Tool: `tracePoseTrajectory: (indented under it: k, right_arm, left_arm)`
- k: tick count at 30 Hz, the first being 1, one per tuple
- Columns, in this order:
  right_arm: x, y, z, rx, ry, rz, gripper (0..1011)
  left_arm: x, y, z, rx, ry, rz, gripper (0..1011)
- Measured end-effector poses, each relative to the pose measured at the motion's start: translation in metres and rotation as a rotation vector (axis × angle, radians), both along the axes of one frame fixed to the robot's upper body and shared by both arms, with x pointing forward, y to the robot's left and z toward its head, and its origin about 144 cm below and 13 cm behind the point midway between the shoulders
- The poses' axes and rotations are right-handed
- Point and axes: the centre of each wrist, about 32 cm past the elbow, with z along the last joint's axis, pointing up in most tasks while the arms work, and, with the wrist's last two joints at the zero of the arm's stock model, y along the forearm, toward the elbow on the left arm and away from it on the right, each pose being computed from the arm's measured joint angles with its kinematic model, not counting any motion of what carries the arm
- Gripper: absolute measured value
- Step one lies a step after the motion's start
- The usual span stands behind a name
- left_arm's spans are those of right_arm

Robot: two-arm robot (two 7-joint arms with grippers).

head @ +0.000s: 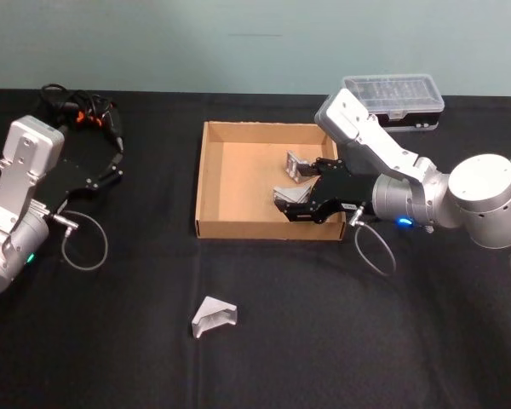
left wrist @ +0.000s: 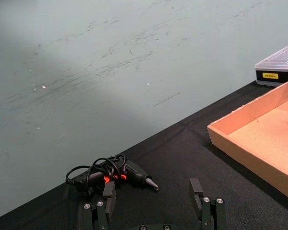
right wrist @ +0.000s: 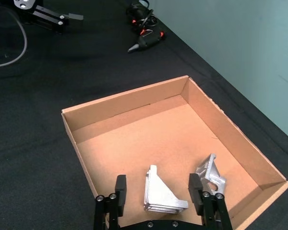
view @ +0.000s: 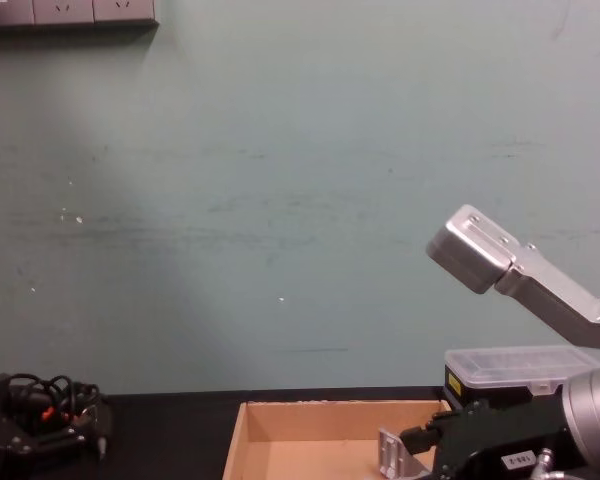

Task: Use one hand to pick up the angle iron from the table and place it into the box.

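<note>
Right tool (right wrist: 158, 183) spread at boxed angle iron (right wrist: 159, 195); left tool (left wrist: 152, 190) idle

**Matt surfaces, bright metal**

The table (head: 324, 341) is finished in finely grained matt black. The box (head: 264, 228) is made of dull tan cardboard. The angle iron (head: 213, 318) lying outside it is formed of pale, faintly shiny metal. The case (head: 393, 95) is lidded in clear glossy plastic.

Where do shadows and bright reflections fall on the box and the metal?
Right wrist view: the box has inner walls darker than its floor, and the boxed angle iron under the open right gripper reflects brightly. Head view: the loose angle iron shows pale on the matte table, without glare; the left gripper rests far left.
</note>
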Motion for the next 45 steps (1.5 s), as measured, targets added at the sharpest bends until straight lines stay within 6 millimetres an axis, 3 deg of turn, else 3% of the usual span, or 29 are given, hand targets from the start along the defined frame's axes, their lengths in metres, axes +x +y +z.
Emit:
tracePoseTrajectory:
  k: [9,16,29,38,45]
  right_arm:
    - [-0.006,-0.006,0.006,0.045,-0.029,-0.027,1003]
    - [-0.022,-0.016,0.022,0.115,-0.084,-0.035,1002]
    - [-0.082,-0.032,0.043,0.205,-0.137,0.008,1003]
    - [-0.113,-0.028,0.033,0.199,-0.072,0.093,1002]
    - [-0.125,-0.019,0.019,0.188,-0.017,0.144,1002]
  left_arm:
    - [0.0,0.0,0.0,0.0,0.0,0.0,1000]
    - [0.0,0.0,0.0,0.0,0.0,0.0,1000]
    - [0.0,0.0,0.0,0.0,0.0,0.0,1000]
    - [0.0,0.0,0.0,0.0,0.0,0.0,1000]
    - [0.0,0.0,0.0,0.0,0.0,0.0,1000]
